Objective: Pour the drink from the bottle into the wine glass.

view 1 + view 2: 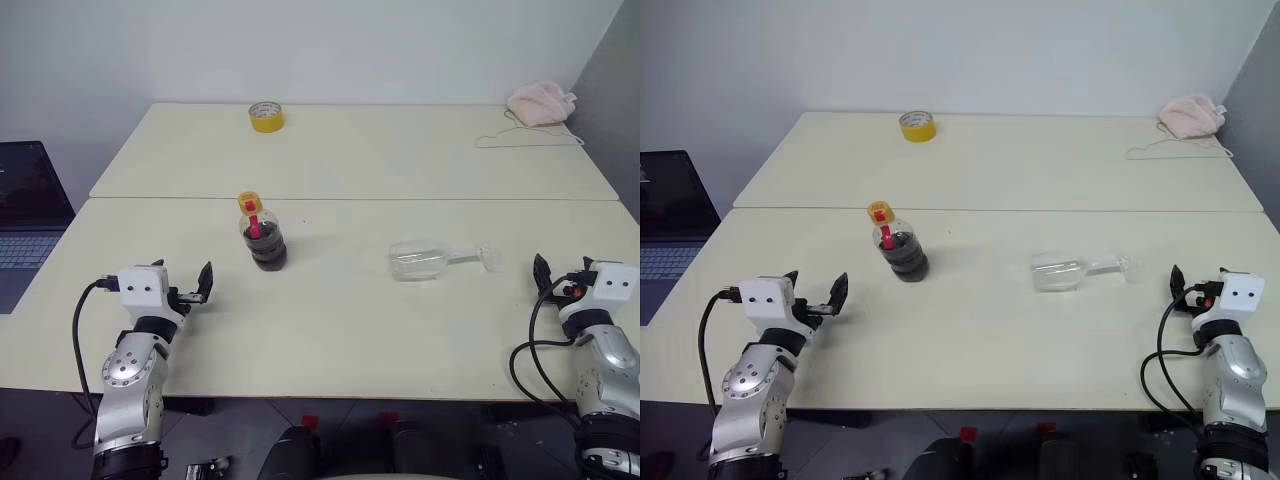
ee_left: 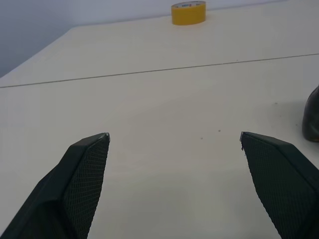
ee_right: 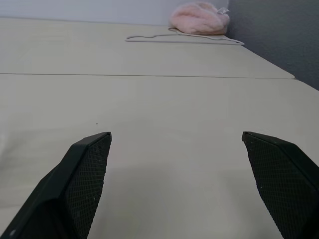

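- While both arms rest low at the near edge, the pale counter (image 1: 330, 330) spans the scene.
- Left gripper (image 1: 185, 290) and right gripper (image 1: 560, 278): jaws wide, holding nothing.
- Bottle (image 1: 262, 235) of dark drink (image 1: 268, 250) stands upright, left of centre.
- Wine glass (image 1: 430, 261) lies on its side, well right of the bottle.

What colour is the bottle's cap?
Yellow; the cap on the bottle shows best in the left eye view.

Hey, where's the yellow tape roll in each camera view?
Left eye view: tape roll on the far table, left of centre.
Right eye view: same spot.
Left wrist view: far ahead, beyond the seam.
Right wrist view: faces the pink cloth instead.
Shared landmark: the table seam.
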Available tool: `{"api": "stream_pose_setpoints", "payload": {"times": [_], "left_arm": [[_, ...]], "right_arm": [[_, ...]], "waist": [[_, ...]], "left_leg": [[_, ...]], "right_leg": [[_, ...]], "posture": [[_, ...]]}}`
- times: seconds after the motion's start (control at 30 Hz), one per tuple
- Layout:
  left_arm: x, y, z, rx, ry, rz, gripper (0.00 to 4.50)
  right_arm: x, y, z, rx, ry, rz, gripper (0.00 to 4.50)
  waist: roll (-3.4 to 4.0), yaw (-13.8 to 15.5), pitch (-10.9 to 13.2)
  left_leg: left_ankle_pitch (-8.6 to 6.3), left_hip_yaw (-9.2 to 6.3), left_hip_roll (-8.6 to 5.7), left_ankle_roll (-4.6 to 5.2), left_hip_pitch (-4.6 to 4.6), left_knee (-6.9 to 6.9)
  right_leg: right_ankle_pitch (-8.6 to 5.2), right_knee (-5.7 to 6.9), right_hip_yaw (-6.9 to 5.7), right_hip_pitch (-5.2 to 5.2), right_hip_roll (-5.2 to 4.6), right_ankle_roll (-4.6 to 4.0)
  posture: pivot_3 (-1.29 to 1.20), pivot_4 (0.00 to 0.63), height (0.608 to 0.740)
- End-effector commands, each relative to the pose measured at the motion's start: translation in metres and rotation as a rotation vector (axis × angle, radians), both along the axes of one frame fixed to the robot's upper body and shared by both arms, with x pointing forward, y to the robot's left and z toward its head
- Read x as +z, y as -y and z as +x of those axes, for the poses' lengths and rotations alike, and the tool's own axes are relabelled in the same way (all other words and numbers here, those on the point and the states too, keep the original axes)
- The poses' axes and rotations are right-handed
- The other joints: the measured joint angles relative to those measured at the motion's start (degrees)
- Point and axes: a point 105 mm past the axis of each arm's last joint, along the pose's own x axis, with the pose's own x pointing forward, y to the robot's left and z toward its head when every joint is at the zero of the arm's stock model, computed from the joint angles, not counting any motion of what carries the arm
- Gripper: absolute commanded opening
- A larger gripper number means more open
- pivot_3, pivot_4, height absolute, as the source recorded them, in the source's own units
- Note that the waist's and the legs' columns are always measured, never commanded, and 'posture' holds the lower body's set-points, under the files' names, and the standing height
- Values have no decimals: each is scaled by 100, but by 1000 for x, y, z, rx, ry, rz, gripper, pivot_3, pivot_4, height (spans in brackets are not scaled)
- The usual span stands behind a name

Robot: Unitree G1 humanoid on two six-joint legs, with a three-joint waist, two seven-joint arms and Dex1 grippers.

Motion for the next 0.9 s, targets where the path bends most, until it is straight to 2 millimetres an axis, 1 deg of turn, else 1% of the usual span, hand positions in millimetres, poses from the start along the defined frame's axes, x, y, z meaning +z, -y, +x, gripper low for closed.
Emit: {"api": "stream_pose_setpoints", "payload": {"times": [0.03,0.1,0.2,0.37,0.43,0.53,0.67,0.77,0.83,0.9], "left_arm": [[16,-2,0,1,65,7,4444],[16,-4,1,11,51,29,4444],[14,-5,0,15,45,4,4444],[18,-2,-7,-35,64,-9,4444],[17,-4,-8,-20,47,-32,4444],[17,-5,-8,-8,36,-16,4444],[14,0,-8,-45,-1,-20,4444],[18,8,-7,-94,0,-8,4444],[21,13,-7,-128,12,-16,4444],[23,16,-8,-148,16,-15,4444]], "right_arm": [[16,7,0,-10,54,-16,4500],[16,7,0,-9,52,-19,4500],[16,6,0,-3,50,-27,4500],[16,2,0,22,49,-46,4500],[16,2,0,22,50,-47,4500],[15,2,-1,24,45,-52,4500],[17,-4,-1,49,37,-62,4500],[23,-18,-4,132,44,-110,4500],[29,-20,-5,142,50,-125,4500],[43,-24,-7,165,85,-138,4500]], "waist": [[0,0,0],[0,0,0],[0,0,0],[0,0,0],[0,1,0],[0,1,0],[0,1,0],[0,3,0],[1,1,0],[2,3,1]], "left_leg": [[0,0,0,0,0,0],[0,0,0,0,0,0],[0,0,0,0,0,0],[0,1,0,0,0,0],[0,0,0,0,0,-1],[0,0,1,0,0,-1],[0,1,0,0,0,-2],[0,-1,1,0,0,-3],[0,-1,1,0,0,-4],[0,1,1,0,0,-4]], "right_leg": [[0,0,-1,0,0,0],[0,0,0,0,0,0],[0,0,0,0,0,0],[0,-1,0,0,0,0],[0,-1,0,0,0,0],[0,-1,0,0,0,0],[0,-1,1,0,0,0],[0,-2,0,-1,1,0],[0,-2,0,0,1,0],[0,-3,1,0,1,0]], "posture": [[0,150,740],[0,150,740],[0,150,740],[0,150,740],[0,150,740],[0,150,740],[0,150,740],[0,150,740],[0,150,740],[0,150,740]]}}
